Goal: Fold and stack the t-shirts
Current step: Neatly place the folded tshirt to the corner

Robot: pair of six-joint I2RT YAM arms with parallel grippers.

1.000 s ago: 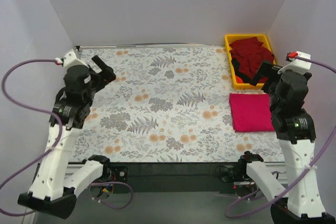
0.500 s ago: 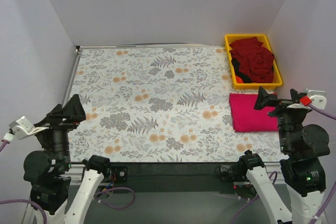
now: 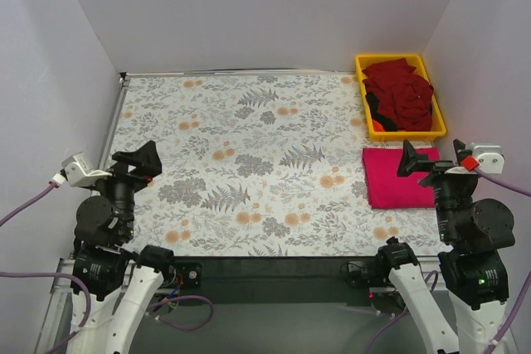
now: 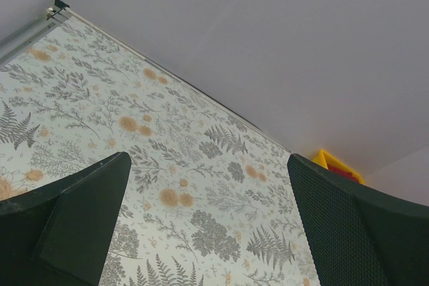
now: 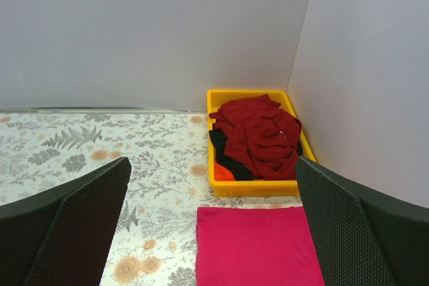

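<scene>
A bright magenta-pink t-shirt (image 3: pixel 398 177) lies folded into a flat rectangle on the floral table at the right, also seen in the right wrist view (image 5: pixel 258 246). Behind it, darker crimson t-shirts (image 3: pixel 400 95) lie crumpled in a heap (image 5: pixel 258 135) inside the yellow bin. My right gripper (image 3: pixel 433 159) hangs open above the near right edge, pointing at the pink shirt, its jaws (image 5: pixel 211 232) wide apart and empty. My left gripper (image 3: pixel 139 162) is open and empty at the near left, far from any shirt, with only tablecloth between its fingers (image 4: pixel 208 232).
The yellow bin (image 3: pixel 406 134) stands in the far right corner against the walls (image 5: pixel 255 187); black and orange cloth shows under the crimson heap. White walls close the table on three sides. The bin's corner peeks into the left wrist view (image 4: pixel 328 162).
Both arms have pulled back from above the table's sides toward the near edge. The left gripper then came up and forward a little. The shirts have not moved.
</scene>
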